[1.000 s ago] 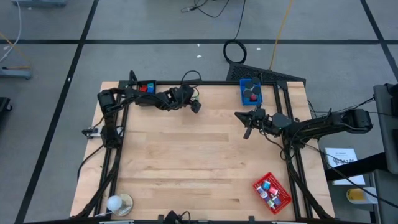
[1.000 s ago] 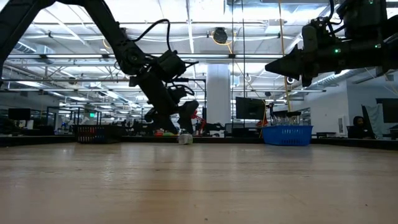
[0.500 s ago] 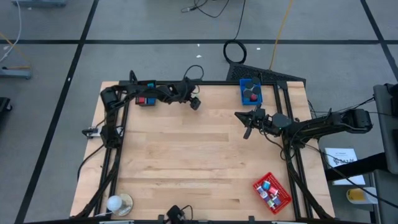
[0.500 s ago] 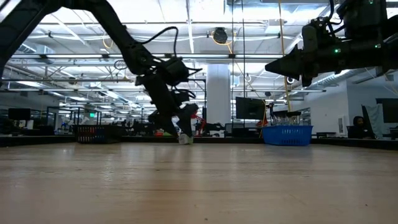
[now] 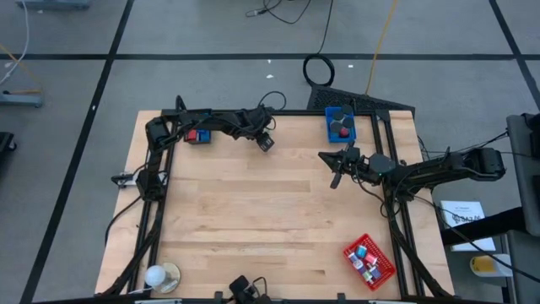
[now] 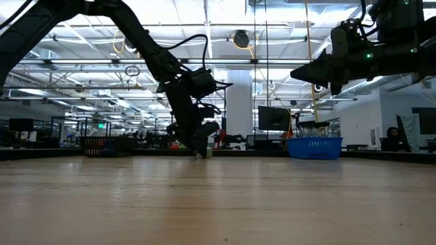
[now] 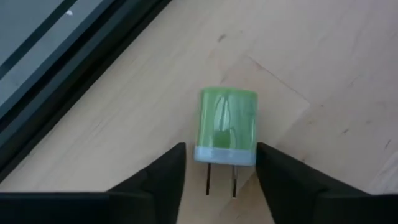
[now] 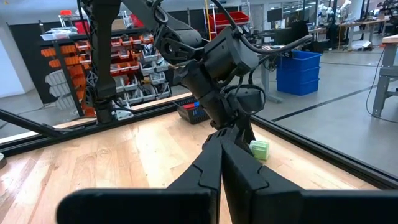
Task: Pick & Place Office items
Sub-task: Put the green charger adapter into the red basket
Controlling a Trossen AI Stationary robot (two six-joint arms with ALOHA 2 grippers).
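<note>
Left gripper [image 7: 221, 171] down, fingers either side of the small green plug-in charger block [image 7: 227, 126], not yet clamped; right gripper [image 5: 336, 177] clenched empty, waiting; trays part-filled.

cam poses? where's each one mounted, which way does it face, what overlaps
High: overhead, straight down; both arms, left end effector at the far edge.
Low: tabletop level, facing the room; arms enter from above.
Left wrist: looks down past its fingers at the green plug.
Right wrist: looks past its shut end effector toward the left arm.
Shared: both wrist views show the plug.
</note>
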